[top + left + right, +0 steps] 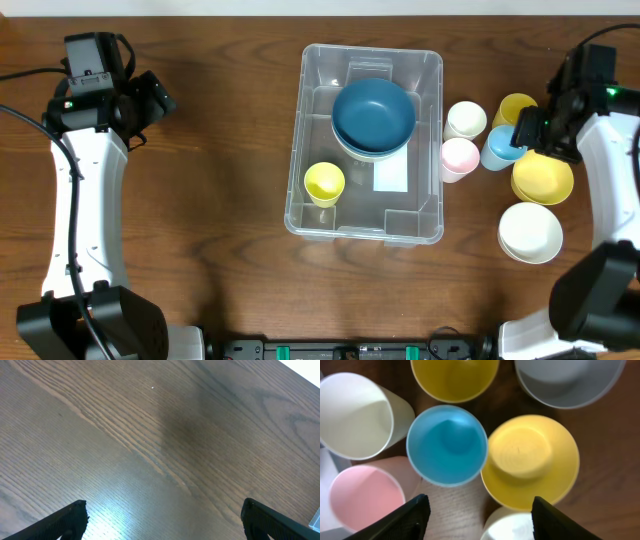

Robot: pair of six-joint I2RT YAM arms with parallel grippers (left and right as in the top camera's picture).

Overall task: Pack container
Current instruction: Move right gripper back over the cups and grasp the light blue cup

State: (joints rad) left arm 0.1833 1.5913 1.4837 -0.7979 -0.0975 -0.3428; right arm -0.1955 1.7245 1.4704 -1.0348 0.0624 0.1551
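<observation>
1. Right gripper [480,520]: fingers spread apart and holding nothing. It hangs directly above the light blue cup [447,445], which stands upright with its mouth up.
2. Around that cup, in the right wrist view:
   - The white cup [355,415] and the pink cup [362,492] stand close on one side.
   - The outer yellow cup [455,377] stands beyond it.
   - The yellow bowl [530,460] is on the other side, its rim just beside the blue rim. It is upright, with its mouth up.
3. White bowl [531,232]: on the table, nearer the robot than the yellow bowl.
4. Container [300,150]: at mid-table, between the two arms, with the white and pink cups just beside its right wall.
   - At its far end, a dark blue bowl [373,115] is nested on a paler bowl [370,153].
   - A small yellow cup [324,183] stands upright near the left wall.
   - A white label [391,175] shows on the base.
5. Left gripper [167,525]: fingers wide apart and empty, over bare wood of the table [150,435]. It is well apart from the container.
</observation>
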